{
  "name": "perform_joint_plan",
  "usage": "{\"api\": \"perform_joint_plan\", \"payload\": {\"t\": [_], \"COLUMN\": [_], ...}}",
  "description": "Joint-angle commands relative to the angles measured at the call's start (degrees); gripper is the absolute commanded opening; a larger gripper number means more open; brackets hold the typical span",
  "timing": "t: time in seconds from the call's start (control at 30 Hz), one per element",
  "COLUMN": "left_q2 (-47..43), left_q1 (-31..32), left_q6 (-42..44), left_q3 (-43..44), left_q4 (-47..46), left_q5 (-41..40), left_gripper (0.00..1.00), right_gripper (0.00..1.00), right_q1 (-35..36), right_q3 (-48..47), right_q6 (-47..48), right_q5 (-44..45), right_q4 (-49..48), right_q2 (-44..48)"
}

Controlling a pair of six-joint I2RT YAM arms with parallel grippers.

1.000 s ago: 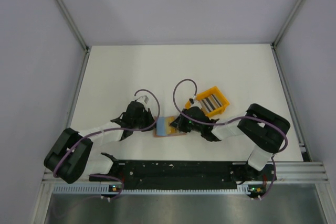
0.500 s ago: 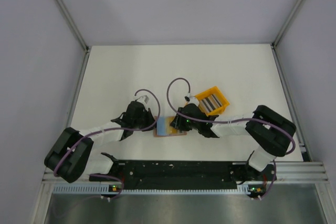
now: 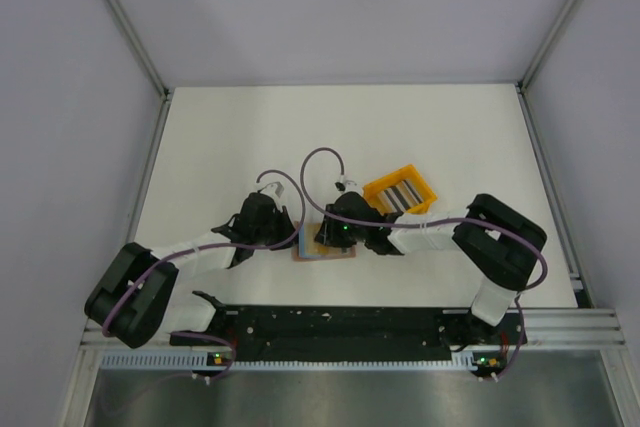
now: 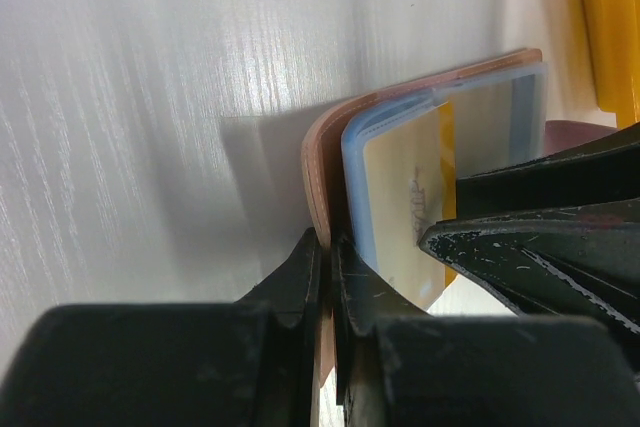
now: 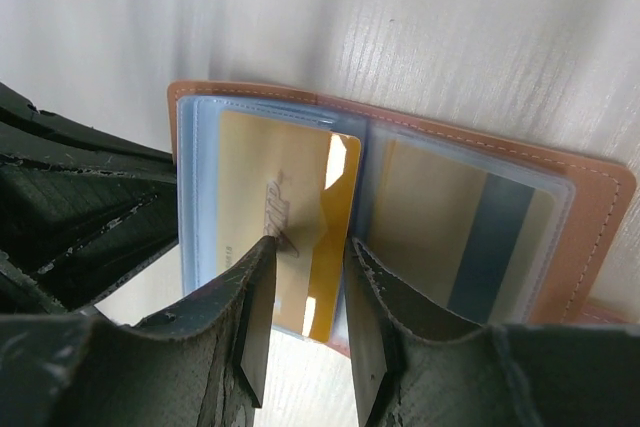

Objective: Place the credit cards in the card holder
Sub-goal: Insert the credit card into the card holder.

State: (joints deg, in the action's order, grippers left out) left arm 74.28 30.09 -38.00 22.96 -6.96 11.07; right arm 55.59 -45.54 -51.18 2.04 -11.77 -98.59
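Note:
The tan card holder (image 3: 337, 256) lies open between the two arms, its clear blue sleeves facing up. My left gripper (image 4: 328, 247) is shut on the edge of the holder's tan cover (image 4: 318, 162). My right gripper (image 5: 308, 247) stands open over the left sleeve. A gold credit card (image 5: 290, 217) sits partly inside that sleeve, and its free edge runs between the parted fingers. Another card with a dark stripe (image 5: 470, 237) fills the right sleeve. In the top view the right gripper (image 3: 322, 237) sits close beside the left gripper (image 3: 296, 237).
A yellow tray (image 3: 425, 183) holding several upright cards (image 3: 402, 194) stands just right of the holder, behind my right wrist. Its wall shows at the far right of the left wrist view (image 4: 610, 27). Purple cables loop above both wrists.
My right gripper has shifted slightly left over the holder and its jaws have parted. The left gripper and the holder have stayed put.

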Motion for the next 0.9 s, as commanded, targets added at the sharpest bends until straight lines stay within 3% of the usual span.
{"api": "perform_joint_plan", "payload": {"t": [0.0,0.5,0.87], "left_q2": [0.78,0.69,0.25], "left_q1": [-0.03,-0.03,-0.03], "left_q6": [0.56,0.47,0.47], "left_q3": [-0.81,-0.81,-0.73], "left_q4": [-0.86,-1.04,-0.6], "left_q5": [-0.52,-0.44,-0.61], "left_gripper": [0.0,0.0,0.0], "right_gripper": [0.33,0.22,0.32], "right_q1": [1.62,1.8,0.13], "right_q3": [-3.24,-1.57,-0.52], "right_q6": [1.69,1.26,-0.5], "right_q5": [-1.78,-11.97,-7.76], "right_q4": [-0.35,-14.15,-7.65], "right_q2": [-1.43,-1.96,0.32]}}
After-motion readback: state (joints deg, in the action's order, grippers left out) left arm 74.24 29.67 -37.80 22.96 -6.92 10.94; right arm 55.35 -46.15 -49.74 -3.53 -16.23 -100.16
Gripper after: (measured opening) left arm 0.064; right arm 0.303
